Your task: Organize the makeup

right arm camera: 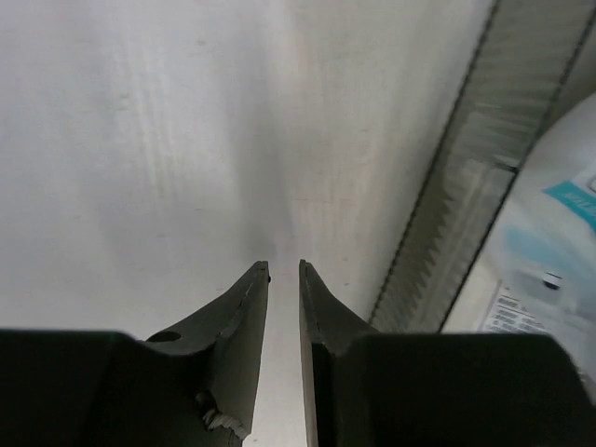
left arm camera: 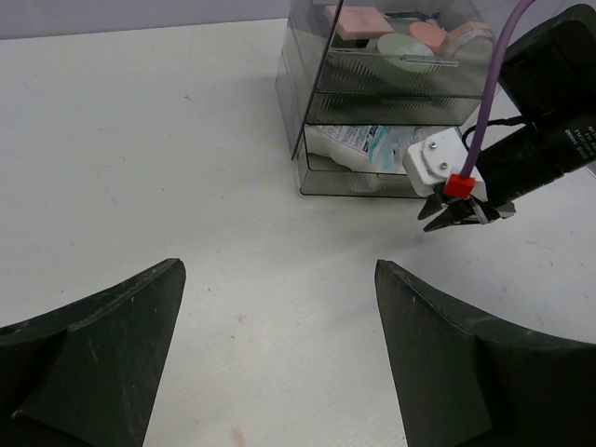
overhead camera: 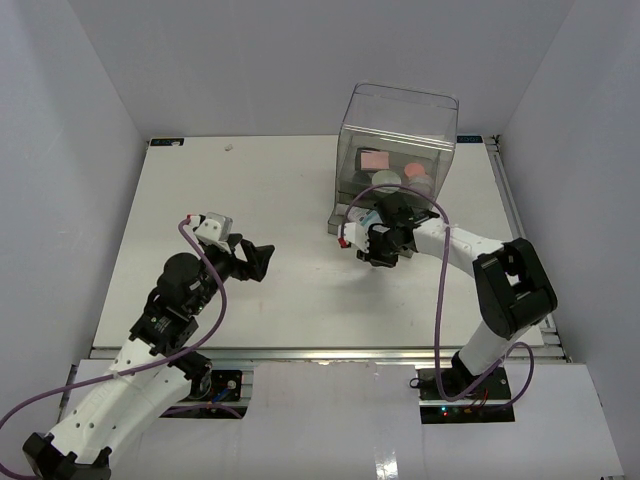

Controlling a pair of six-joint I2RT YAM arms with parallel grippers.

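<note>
The makeup lies inside the clear plastic box point(overhead camera: 400, 110). A pink palette point(left arm camera: 361, 20) and round pale compacts point(left arm camera: 406, 45) fill the upper level. A white-and-blue packet point(left arm camera: 358, 142) lies in the lower grey drawer point(left arm camera: 346, 182), and it also shows as the packet point(right arm camera: 549, 233) in the right wrist view. My right gripper point(overhead camera: 380, 256) hovers low over the table just in front of that drawer. Its jaws stand a narrow gap apart with nothing between them point(right arm camera: 284, 265). My left gripper point(overhead camera: 258, 260) is wide open and empty over bare table point(left arm camera: 279, 270), well left of the box.
The drawer's ribbed front point(right arm camera: 466, 196) runs close beside my right fingers. The right arm's purple cable point(overhead camera: 440, 290) loops over the table. White walls close in the table point(overhead camera: 250, 200) on three sides.
</note>
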